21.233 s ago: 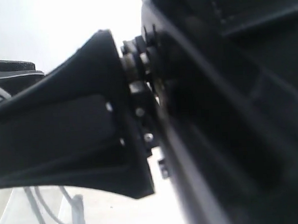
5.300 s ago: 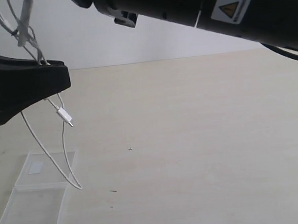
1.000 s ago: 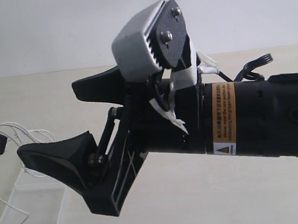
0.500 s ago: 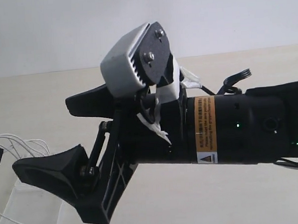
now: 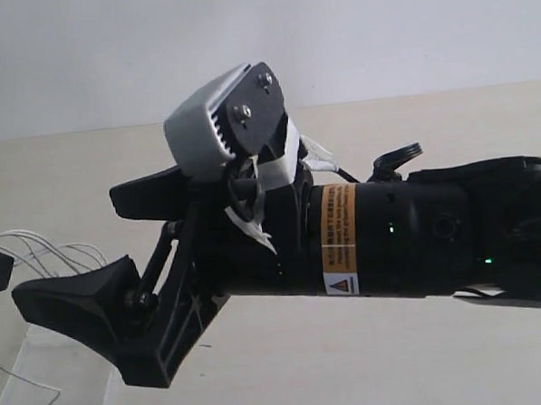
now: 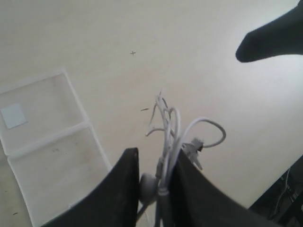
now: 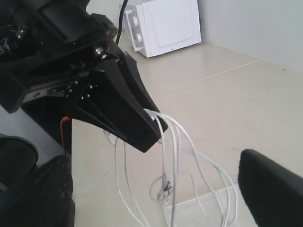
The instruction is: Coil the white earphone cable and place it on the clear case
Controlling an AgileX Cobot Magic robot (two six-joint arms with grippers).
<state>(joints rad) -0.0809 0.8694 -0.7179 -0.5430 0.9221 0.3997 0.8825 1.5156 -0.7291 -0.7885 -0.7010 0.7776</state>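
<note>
Two hands in play. The left hand point(image 6: 155, 160) is clamped on the one white earphone cable point(image 6: 168, 120), with several loops bunched between its fingers and dangling over the bench point(image 5: 447, 112). The right hand point(image 5: 69, 245) gapes wide, gripping nothing, just beside those loops. One clear case point(image 6: 45, 146), two halves lying open, sits at eight o'clock in the exterior view, one label patch point(image 6: 13, 115) inside.

Our right arm point(image 5: 418, 240) reaches in roughly level from the right. Our right gripper point(image 5: 69, 247) is spread wide, with nothing between its fingers. Our left gripper point(image 6: 156, 163) faces it, close ahead of those fingertips, jaws pinched nearly together on the cable point(image 6: 170, 127).
</note>
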